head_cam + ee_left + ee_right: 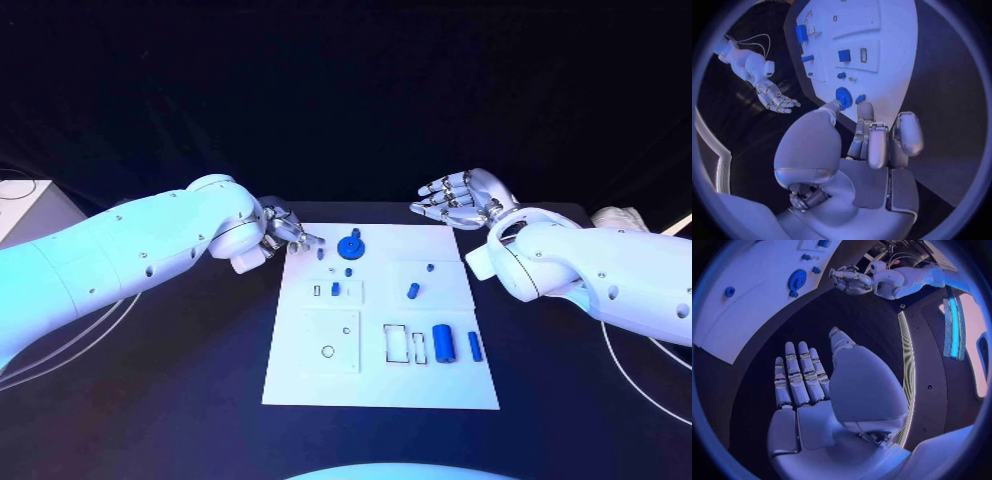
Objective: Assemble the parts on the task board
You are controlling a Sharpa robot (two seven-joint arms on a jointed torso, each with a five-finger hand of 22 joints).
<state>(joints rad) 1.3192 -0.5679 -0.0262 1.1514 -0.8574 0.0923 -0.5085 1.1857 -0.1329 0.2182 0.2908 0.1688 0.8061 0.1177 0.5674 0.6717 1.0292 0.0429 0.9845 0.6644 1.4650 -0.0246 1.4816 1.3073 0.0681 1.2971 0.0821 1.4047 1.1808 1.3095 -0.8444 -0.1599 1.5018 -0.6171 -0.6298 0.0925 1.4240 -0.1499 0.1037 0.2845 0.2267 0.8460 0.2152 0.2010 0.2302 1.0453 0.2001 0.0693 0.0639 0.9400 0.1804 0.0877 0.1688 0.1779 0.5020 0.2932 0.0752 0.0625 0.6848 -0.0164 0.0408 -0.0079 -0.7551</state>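
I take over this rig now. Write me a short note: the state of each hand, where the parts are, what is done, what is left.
Left hand: holds nothing, fingers curled, at the task board's far left corner, near the round blue part.
Right hand: open, palm up, beyond the board's far right corner, touching nothing.
Parts: all on the board. The round part is at the far edge; two blue cylinders lie near the right edge, beside outlined slots; smaller pieces sit mid-board.
Done: cannot tell which pieces are seated.
Left: the two cylinders look unplaced.
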